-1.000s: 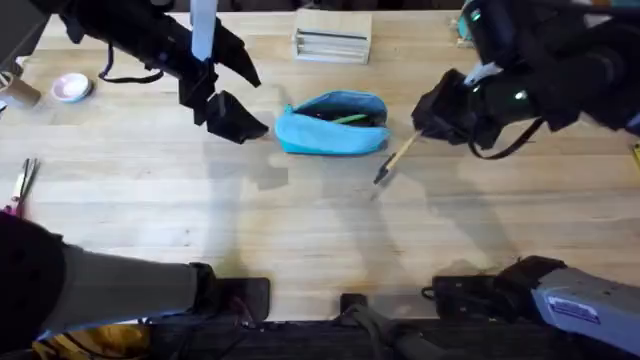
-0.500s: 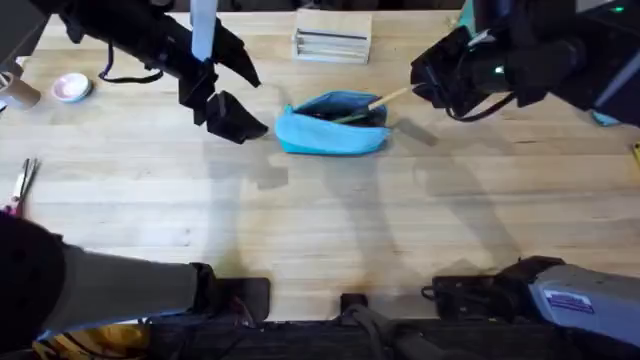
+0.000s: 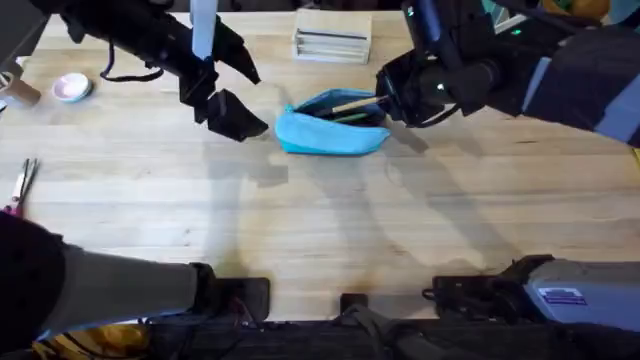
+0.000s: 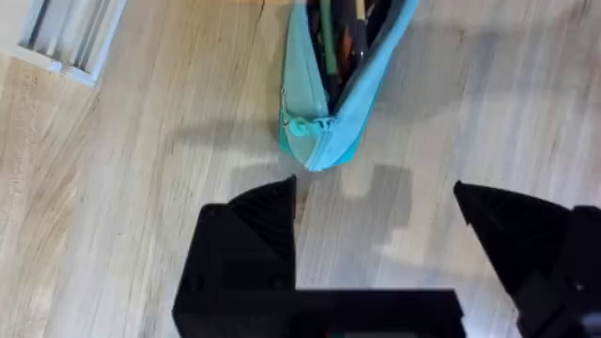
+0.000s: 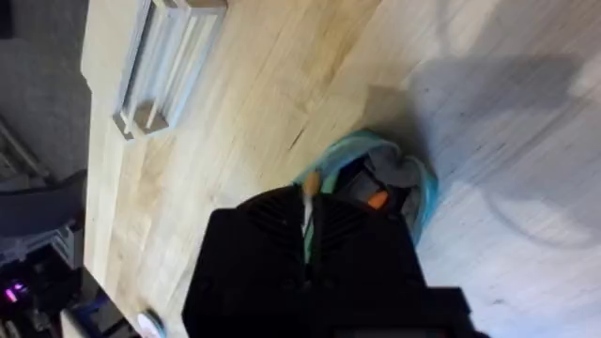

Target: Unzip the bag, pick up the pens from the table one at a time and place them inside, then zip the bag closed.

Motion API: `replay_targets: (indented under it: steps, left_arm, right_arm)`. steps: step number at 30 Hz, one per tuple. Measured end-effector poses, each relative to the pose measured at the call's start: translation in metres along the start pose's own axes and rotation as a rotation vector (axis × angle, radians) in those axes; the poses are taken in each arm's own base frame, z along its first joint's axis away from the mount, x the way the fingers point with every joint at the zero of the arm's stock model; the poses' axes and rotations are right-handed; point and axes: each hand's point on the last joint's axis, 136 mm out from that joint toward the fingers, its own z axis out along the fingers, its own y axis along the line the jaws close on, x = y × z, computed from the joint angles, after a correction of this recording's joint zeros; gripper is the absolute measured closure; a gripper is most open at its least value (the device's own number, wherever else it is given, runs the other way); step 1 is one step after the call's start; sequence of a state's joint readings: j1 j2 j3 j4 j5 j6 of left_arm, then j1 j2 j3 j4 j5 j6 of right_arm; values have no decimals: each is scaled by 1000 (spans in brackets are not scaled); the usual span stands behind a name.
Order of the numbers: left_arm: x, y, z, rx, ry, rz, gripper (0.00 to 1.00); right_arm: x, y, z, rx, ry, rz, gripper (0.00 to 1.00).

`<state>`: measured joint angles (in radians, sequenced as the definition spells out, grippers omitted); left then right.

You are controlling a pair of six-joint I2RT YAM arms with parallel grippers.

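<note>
The bag [image 3: 331, 124] lies unzipped on the desk [image 3: 320, 220], its mouth gaping, a green pen [image 3: 350, 117] inside. The right gripper [image 3: 385, 98] has its jaws pinched on the tan pen [image 3: 355, 101], whose tip reaches into the opening; its arm stretches in from the far right. The left gripper [image 3: 225, 95] hovers just beside the bag's left end, jaws spread

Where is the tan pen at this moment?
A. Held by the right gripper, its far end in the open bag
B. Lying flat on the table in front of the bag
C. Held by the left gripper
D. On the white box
A: the right gripper is shut on the tan pen, angled into the open bag.
</note>
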<state>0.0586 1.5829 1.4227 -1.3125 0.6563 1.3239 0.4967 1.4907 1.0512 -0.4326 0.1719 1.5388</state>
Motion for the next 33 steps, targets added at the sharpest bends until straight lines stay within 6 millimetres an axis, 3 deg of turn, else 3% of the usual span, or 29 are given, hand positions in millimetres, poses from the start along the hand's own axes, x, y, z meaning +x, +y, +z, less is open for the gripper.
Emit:
replay_targets:
  steps: [7,12,24,33]
  left_arm:
    - [1,0,0,-2,6,0,7]
    - [1,0,0,-2,7,0,7]
    - [1,0,0,-2,7,0,7]
    - [1,0,0,-1,7,0,7]
  right_arm:
    - [10,12,5,-47,14,19,971]
    - [20,1,24,7,32,51,971]
    - [37,2,29,9,85,83,971]
    - [48,-5,50,37,111,83,970]
